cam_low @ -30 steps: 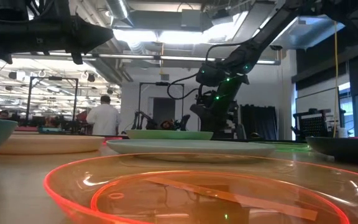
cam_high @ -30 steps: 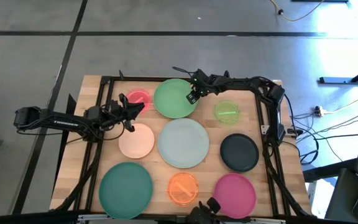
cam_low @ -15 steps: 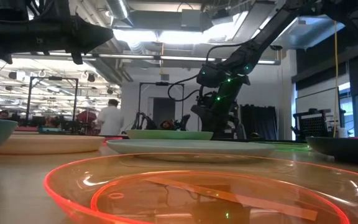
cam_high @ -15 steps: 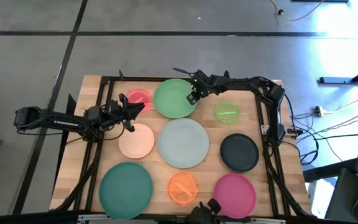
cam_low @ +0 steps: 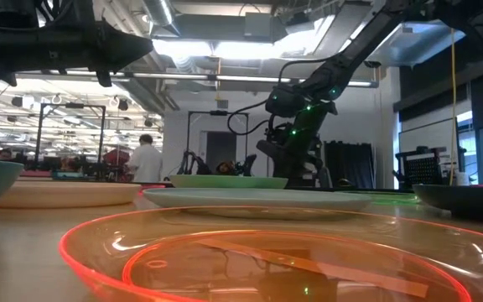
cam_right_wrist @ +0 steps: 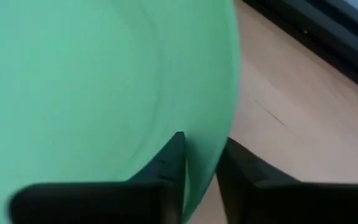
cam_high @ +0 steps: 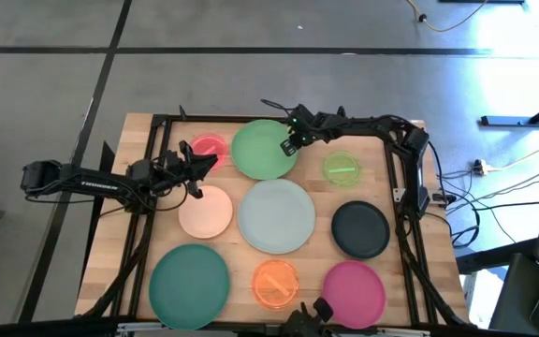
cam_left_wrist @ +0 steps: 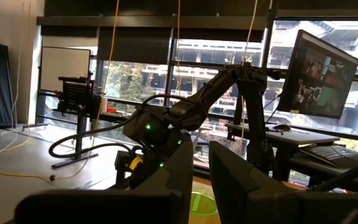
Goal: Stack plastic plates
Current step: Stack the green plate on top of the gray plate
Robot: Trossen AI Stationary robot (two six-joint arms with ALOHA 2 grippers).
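Note:
The large green plate point(cam_high: 262, 148) point(cam_right_wrist: 92, 81) lies flat on the wooden table at the far middle; in the low view this green plate point(cam_low: 227, 180) shows edge-on. My right gripper point(cam_high: 288, 145) point(cam_right_wrist: 204, 142) is shut on its right rim. My left gripper point(cam_high: 204, 161) point(cam_left_wrist: 202, 155) is shut with nothing in it; it hovers at the left above the gap between the small pink plate point(cam_high: 208, 147) and the peach plate point(cam_high: 205, 211). The pale mint plate point(cam_high: 276, 214) lies at the centre. My right gripper pinches the green plate's right rim point(cam_right_wrist: 215, 118) between its two fingers, one finger point(cam_right_wrist: 166, 162) over the plate's inner face and the other point(cam_right_wrist: 241, 168) outside the edge. The fingers slant down from the table's right side. The plate lies on the table.
Other plates lie singly on the table: lime point(cam_high: 342, 168), blackish point(cam_high: 360, 229), teal point(cam_high: 189, 285), orange point(cam_high: 275, 283) point(cam_low: 250, 260), magenta point(cam_high: 353, 291). A black frame point(cam_high: 402, 201) rims the table. A person walks in the room far behind.
My right gripper has stayed in place and shut on the green plate's right rim. The plate has not moved.

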